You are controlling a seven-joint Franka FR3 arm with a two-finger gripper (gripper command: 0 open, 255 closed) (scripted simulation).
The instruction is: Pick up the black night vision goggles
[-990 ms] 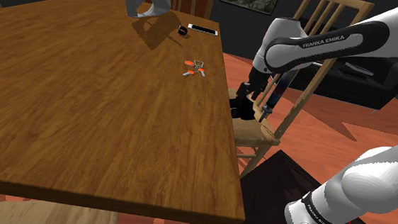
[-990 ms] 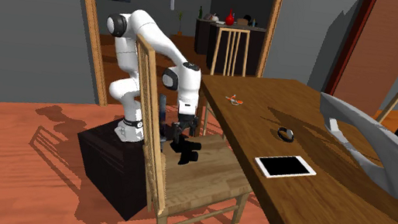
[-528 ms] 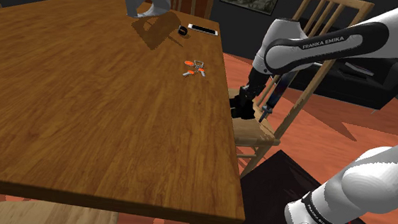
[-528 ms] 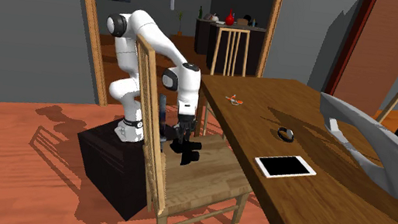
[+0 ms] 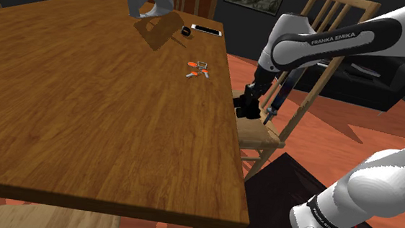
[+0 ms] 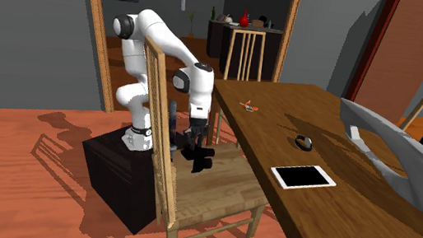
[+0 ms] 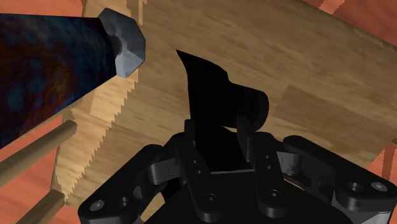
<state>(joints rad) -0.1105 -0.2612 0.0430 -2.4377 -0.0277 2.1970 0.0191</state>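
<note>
Grasp in hand: our jaws clamp the black night vision goggles [image 7: 213, 114] at the chair seat [image 7: 318, 70]; next we likely need a clean lift.

The night vision goggles [image 7: 213, 95] are plain matte black. A pointed, blade-like end reaches away from the gripper [image 7: 217, 137], and a short round barrel juts out to one side. The two black fingers clasp the body from either side. The goggles hang low over the wooden chair seat [image 6: 218, 185], toward its back half.
</note>
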